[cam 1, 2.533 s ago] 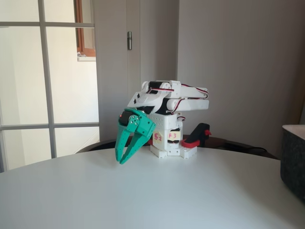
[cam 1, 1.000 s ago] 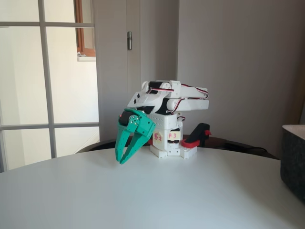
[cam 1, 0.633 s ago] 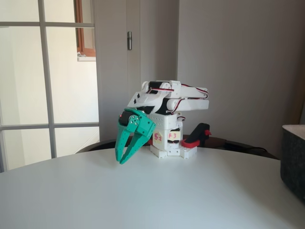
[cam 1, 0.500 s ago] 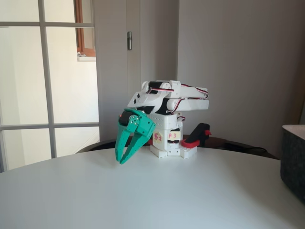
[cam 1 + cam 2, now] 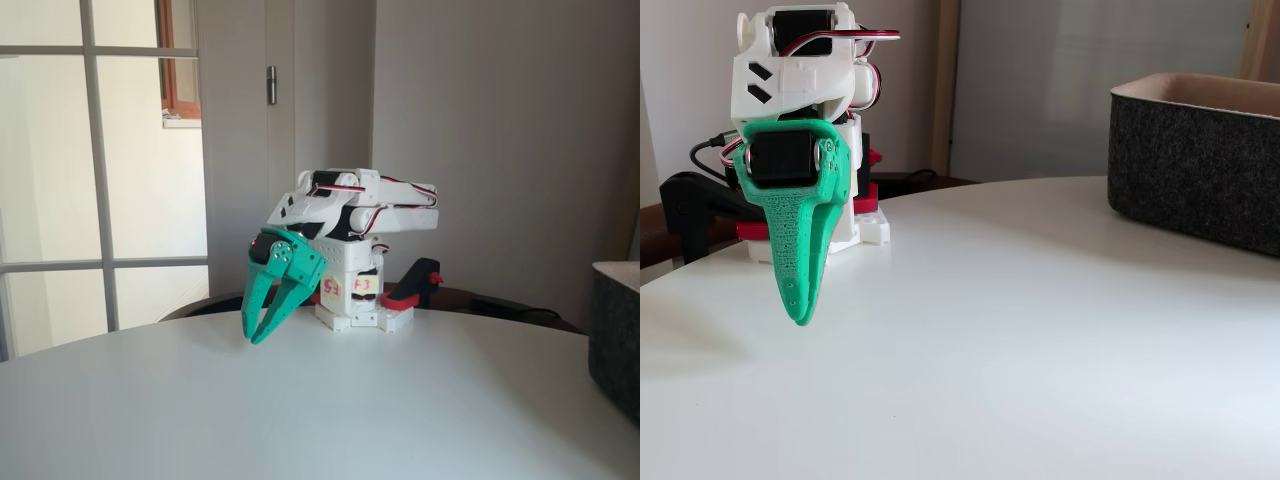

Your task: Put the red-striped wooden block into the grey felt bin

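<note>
A round white table (image 5: 300, 410) stands before a glazed door (image 5: 100, 170) and plain grey wall. The green gripper (image 5: 254, 333) hangs above it, fingers slightly apart, empty; the grey felt bin (image 5: 1200, 160) sits well apart at the table's right edge

Daylight, soft and even. In a fixed view it enters through the glazed door (image 5: 95, 170) at the left, whose panes are blown out to near white. The white table (image 5: 300, 410) picks up a pale sheen with faint shadows. In the other fixed view the green gripper (image 5: 798, 318) casts a diffuse shadow toward the table's left edge. Both pictures slightly soft; no visible edge distortion.
</note>
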